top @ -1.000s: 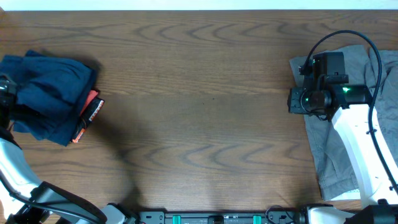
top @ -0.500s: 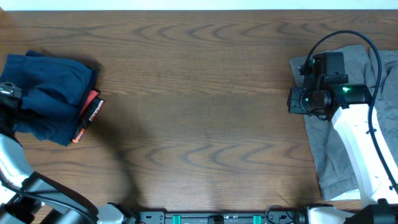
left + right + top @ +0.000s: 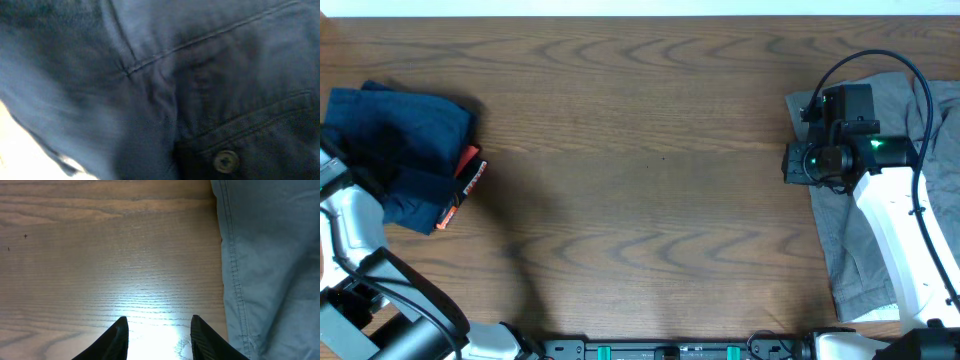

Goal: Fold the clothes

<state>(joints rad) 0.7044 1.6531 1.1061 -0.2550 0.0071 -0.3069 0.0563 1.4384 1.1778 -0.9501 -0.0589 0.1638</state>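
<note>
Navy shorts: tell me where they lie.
Overhead, the navy shorts lie bunched at the left edge of the table, by the left arm, opposite the grey garment.

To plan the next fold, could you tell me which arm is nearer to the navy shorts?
Left. The left arm is at the navy shorts' left edge, fabric filling its wrist view. The right arm is across the table, its gripper over wood beside the grey garment.

left arm (image 3: 348, 215) bent in at the far left edge, left pincer clamped closed. right pincer (image 3: 159, 325) parted, empty, hovering low.
</note>
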